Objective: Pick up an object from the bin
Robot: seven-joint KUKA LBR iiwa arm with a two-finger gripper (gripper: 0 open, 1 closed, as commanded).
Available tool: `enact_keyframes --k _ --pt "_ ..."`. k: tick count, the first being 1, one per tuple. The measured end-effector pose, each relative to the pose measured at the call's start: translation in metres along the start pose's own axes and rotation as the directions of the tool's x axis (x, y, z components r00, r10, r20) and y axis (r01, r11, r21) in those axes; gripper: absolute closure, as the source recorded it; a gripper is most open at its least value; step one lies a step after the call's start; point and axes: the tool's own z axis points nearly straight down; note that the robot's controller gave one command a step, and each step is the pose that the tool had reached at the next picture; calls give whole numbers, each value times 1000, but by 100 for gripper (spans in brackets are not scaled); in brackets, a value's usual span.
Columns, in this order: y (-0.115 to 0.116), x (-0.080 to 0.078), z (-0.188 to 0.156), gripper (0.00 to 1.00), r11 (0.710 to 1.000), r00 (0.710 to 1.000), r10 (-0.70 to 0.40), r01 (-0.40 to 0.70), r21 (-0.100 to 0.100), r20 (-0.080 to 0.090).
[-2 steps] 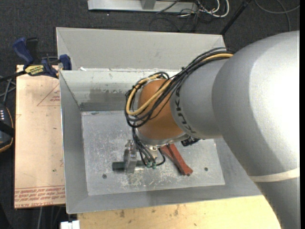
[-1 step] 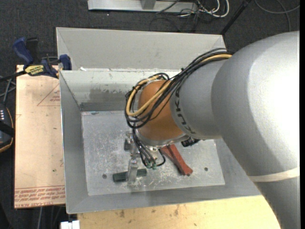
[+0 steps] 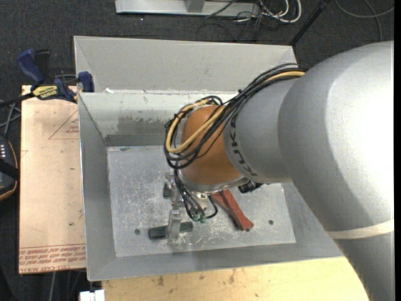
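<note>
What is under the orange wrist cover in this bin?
A red tool pokes out from beneath it on the bin floor; its upper end is covered. The gripper reaches down by a small dark block.

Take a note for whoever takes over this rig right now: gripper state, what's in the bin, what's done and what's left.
Gripper: down at the floor of the bin, near its front wall; whether it is open or shut cannot be told.
Things: a small dark piece lies right beside the gripper, on its left in the camera view. A long red thing lies further right, partly under the arm.
Done: the arm is in the bin at floor level; nothing is seen held or lifted.
Left: close on one thing, probably the small dark piece, and lift it out.
</note>
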Motion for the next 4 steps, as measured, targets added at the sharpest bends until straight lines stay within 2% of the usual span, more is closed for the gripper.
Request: enact_keyframes --k 1,2,3,4 --pt "0 33 -2 100 893 893 -451 451 -1 2" --pt "-1 33 -2 100 893 893 -451 451 -2 2" --pt "-24 37 -40 100 876 875 -483 483 -3 -11" --pt "-2 21 -102 100 878 878 -479 479 1 -8"
